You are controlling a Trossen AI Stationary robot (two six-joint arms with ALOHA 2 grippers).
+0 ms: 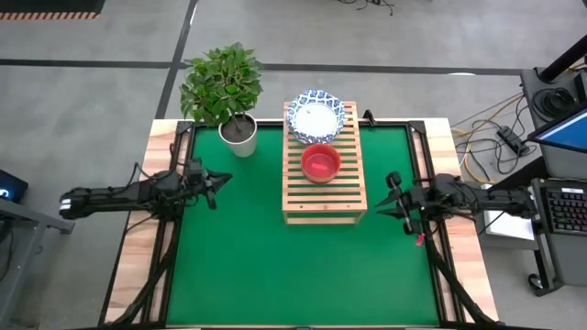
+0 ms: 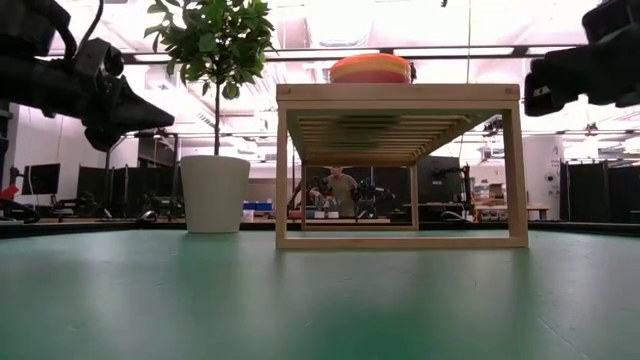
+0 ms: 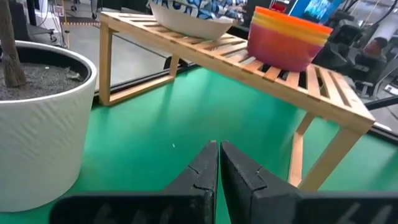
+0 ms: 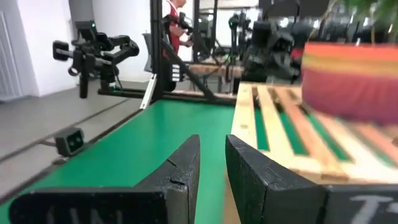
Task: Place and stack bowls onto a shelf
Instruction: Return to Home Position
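The shelf, loaded with patterned bowls and plain bowls, is flanked, well apart, by the left gripper, clenched empty, and the right gripper, slightly parted.

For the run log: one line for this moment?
shelf: patterned bowls, red-topped stack on top; left gripper: shut, left of shelf; right gripper: right of shelf

left tool closed, raised | right tool slightly parted, raised
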